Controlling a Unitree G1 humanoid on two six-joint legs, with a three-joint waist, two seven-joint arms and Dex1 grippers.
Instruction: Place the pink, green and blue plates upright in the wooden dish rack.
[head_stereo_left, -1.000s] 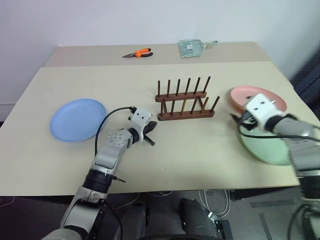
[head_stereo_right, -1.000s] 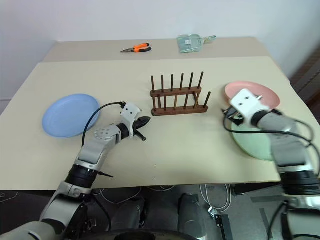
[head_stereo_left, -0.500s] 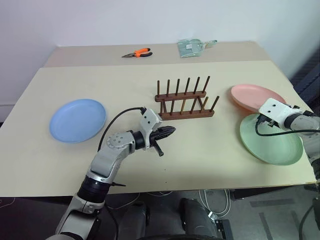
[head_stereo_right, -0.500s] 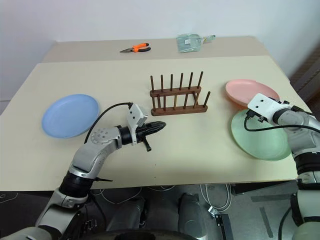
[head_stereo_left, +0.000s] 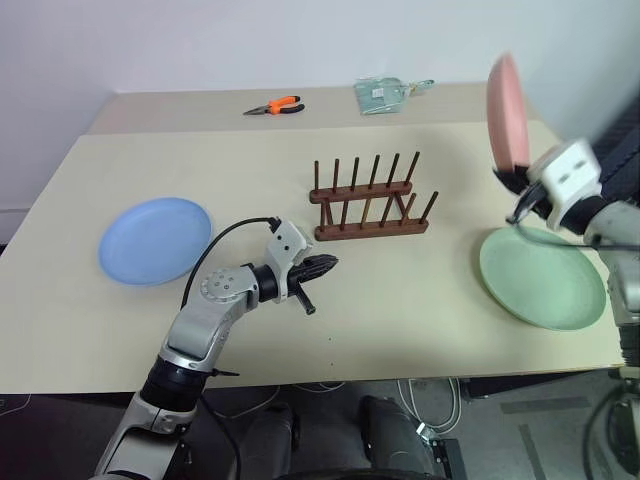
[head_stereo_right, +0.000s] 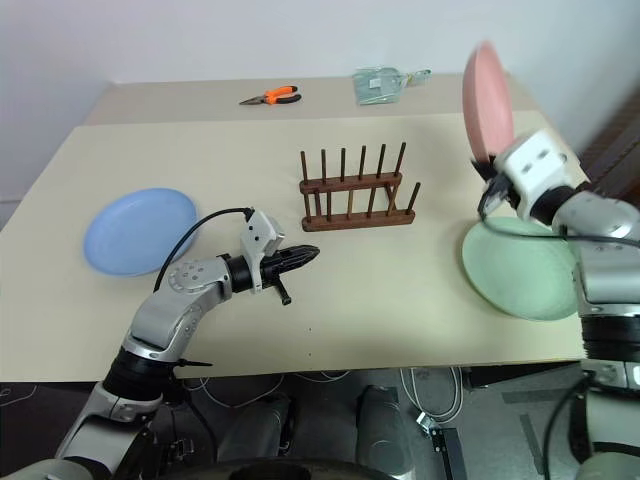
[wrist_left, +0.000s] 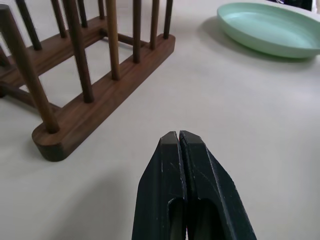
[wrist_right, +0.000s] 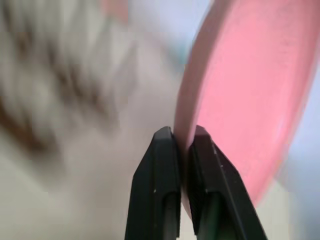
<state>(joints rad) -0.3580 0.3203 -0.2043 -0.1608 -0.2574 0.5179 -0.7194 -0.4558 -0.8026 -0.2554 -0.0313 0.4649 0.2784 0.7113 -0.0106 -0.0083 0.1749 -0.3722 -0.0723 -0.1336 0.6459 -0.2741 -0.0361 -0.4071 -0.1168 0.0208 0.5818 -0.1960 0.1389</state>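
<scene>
We find the beige table carrying the wooden dish rack near its middle, every slot between its upright pegs vacant. The blue plate lies flat well to the rack's left, and the green plate lies flat well to its right, near the table's edge. The pink plate is off the table, held up on edge in the air above the green plate and to the right of the rack. The right gripper has its two black fingers pinched onto the rim of that plate, one on each face, and the grip looks narrow but firm. The left gripper is fully closed on nothing, its tips pressed together, pointing toward the rack's near end and hanging just above the table beside it. At the far edge of the table we note orange-handled pliers and a small greenish packet, neither part of the task. We judge the step in hand to be the carrying of the first plate to the rack; none is yet racked. The next move calls for bringing the pink plate leftward over the rack, its edge lined up with a gap between two pairs of pegs, then lowering it squarely before release. A skewed approach could knock the light rack, which the idle left gripper appears placed to steady.
</scene>
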